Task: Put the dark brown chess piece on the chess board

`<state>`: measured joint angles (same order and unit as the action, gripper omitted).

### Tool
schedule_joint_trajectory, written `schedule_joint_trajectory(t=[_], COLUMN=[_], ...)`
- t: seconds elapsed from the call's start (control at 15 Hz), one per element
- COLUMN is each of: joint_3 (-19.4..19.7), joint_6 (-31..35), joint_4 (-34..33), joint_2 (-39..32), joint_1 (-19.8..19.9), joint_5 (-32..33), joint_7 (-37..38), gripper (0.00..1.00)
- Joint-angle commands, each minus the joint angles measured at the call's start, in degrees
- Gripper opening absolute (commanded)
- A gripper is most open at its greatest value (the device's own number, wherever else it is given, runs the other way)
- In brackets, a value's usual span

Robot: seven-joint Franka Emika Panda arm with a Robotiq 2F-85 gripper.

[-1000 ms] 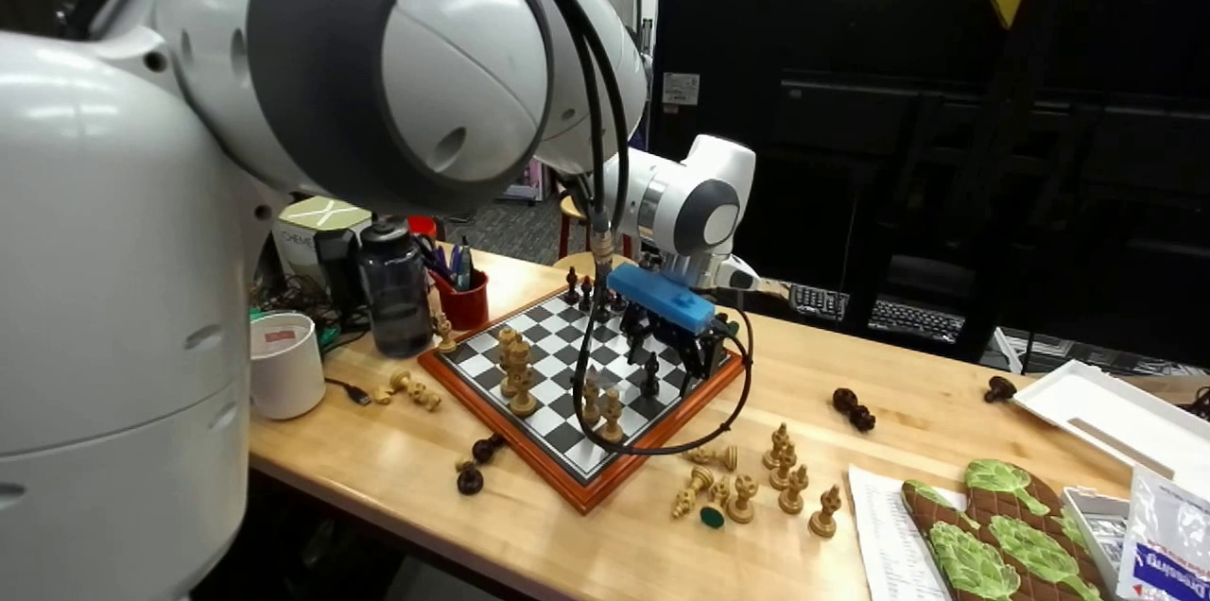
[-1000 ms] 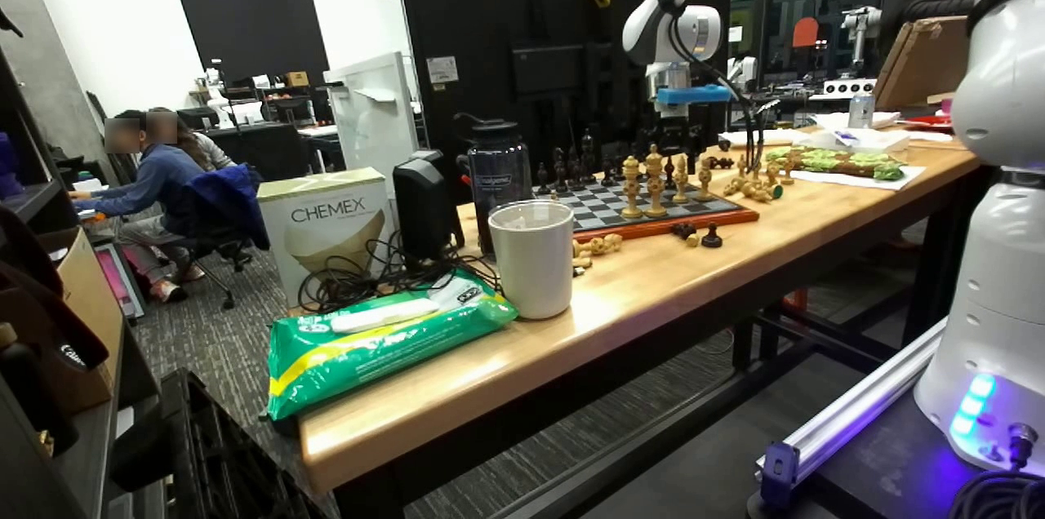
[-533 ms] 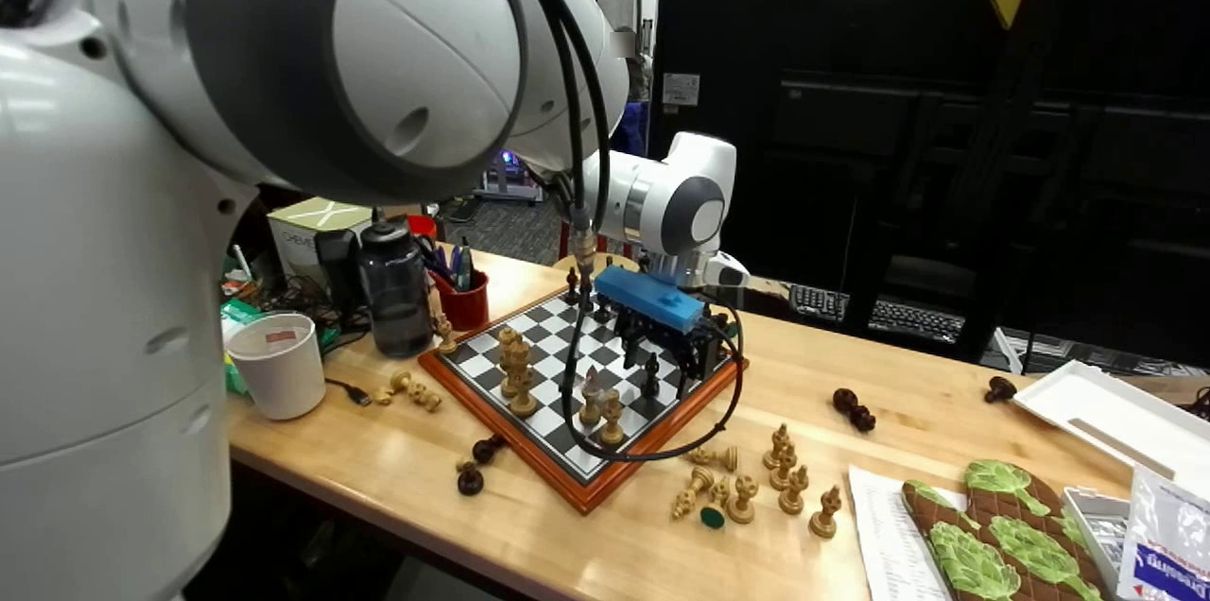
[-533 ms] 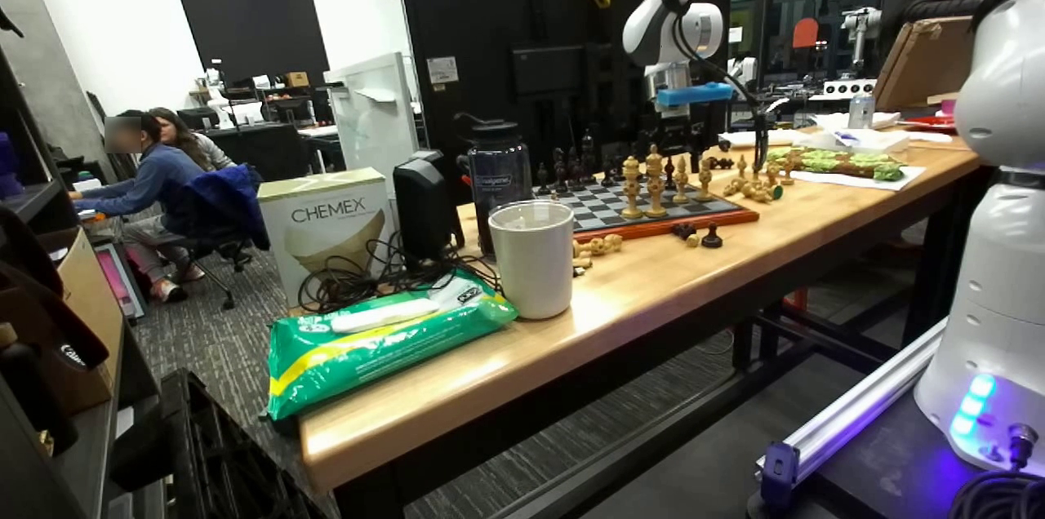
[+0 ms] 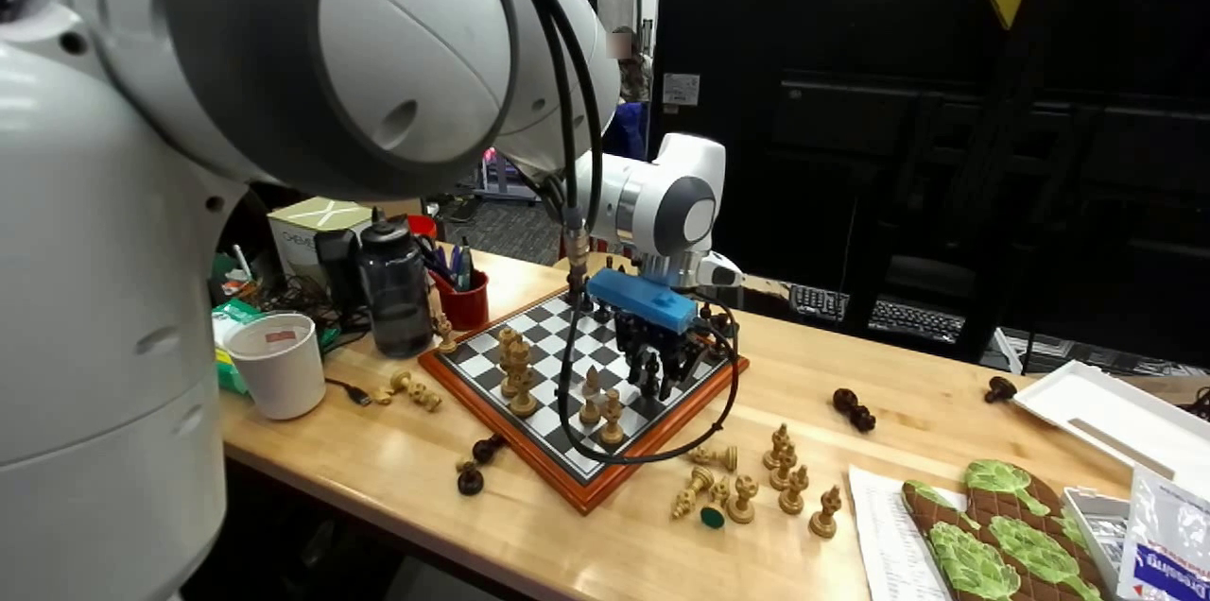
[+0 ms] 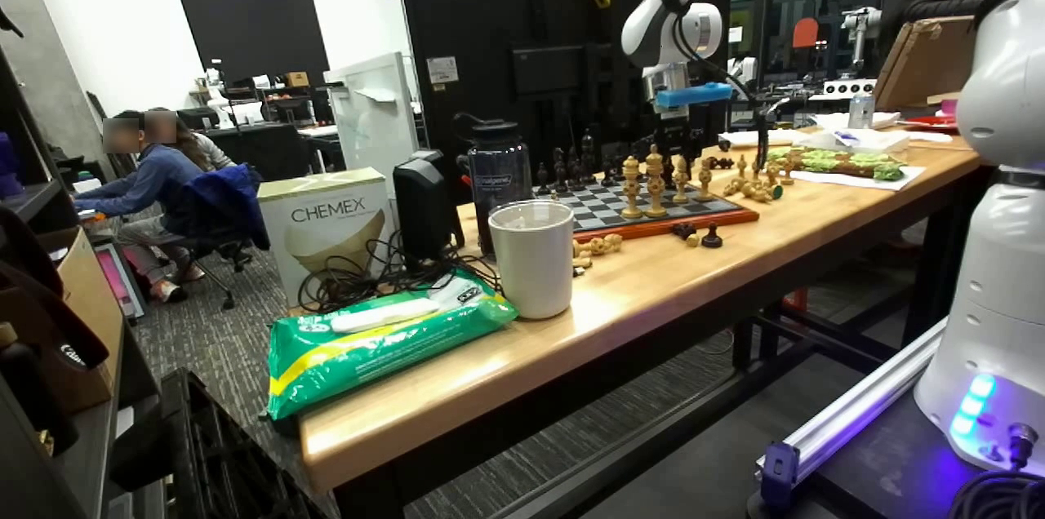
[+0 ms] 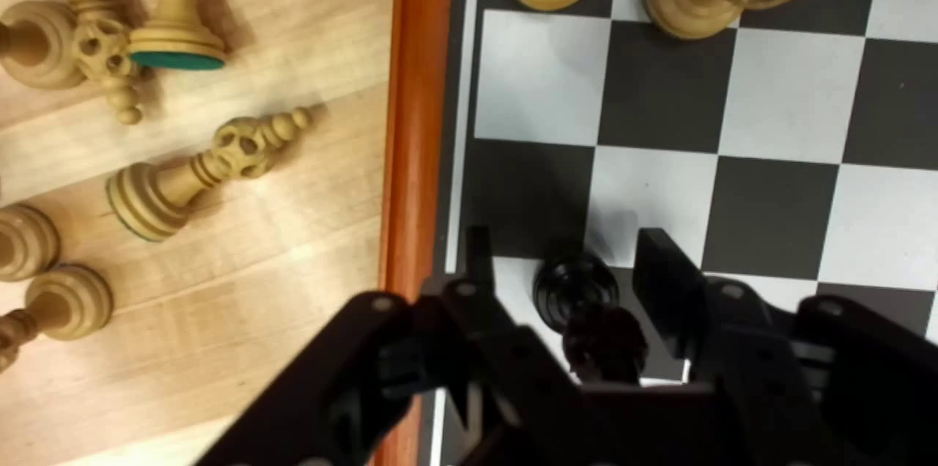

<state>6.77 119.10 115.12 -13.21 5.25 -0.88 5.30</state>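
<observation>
A dark brown chess piece point(image 7: 575, 297) stands upright on the chess board, its border point(image 7: 419, 121) running beside it in the wrist view. My gripper point(image 7: 566, 250) straddles that piece with its jaws part-way apart. Bare board shows between the piece and each of the fingers point(image 7: 663, 272), so neither seems to touch it. In an exterior view the gripper point(image 5: 652, 384) is low over the near right part of the chess board point(image 5: 539, 467). The piece's top is partly hidden by the gripper body in the wrist view.
Pale pieces point(image 5: 612, 417) stand on the board close to the gripper, and several more pale pieces point(image 5: 742, 499) are on the table. Other dark pieces point(image 5: 854, 409) lie off the board. A water bottle point(image 5: 392, 289) and a red pen cup point(image 5: 463, 300) are behind the board.
The gripper has shifted slightly left in an exterior view, and its jaws have come closer together around the dark piece. The piece itself has not visibly moved.
</observation>
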Motion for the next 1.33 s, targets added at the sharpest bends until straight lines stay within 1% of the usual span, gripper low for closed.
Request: schedule_joint_trajectory(t=[0.0, 0.07, 0.2, 0.27, 0.33, 0.6, 0.87, 1.27], joint_3=[-0.39, -0.48, -0.7, -0.78, -0.86, -1.22, -1.65, -2.85], joint_6=[-0.4, -0.52, -0.73, -0.91, -1.13, -1.94, -4.09, -7.21], joint_4=[0.8, 0.6, 0.4, 0.26, 0.16, -0.04, -1.53, -6.25], joint_2=[1.35, 1.19, 1.05, 0.98, 1.0, 1.48, 1.71, -0.1], joint_1=[-0.63, -0.7, -0.72, -0.69, -0.67, -0.91, -1.34, -2.44], joint_5=[2.01, 2.18, 2.43, 2.37, 2.29, 2.41, 2.63, 3.7], joint_7=[0.95, 0.91, 0.9, 0.85, 0.73, 0.75, 0.29, -0.93], gripper=[0.23, 0.15, 0.01, 0.06, 0.06, 0.06, 0.06, 0.06])
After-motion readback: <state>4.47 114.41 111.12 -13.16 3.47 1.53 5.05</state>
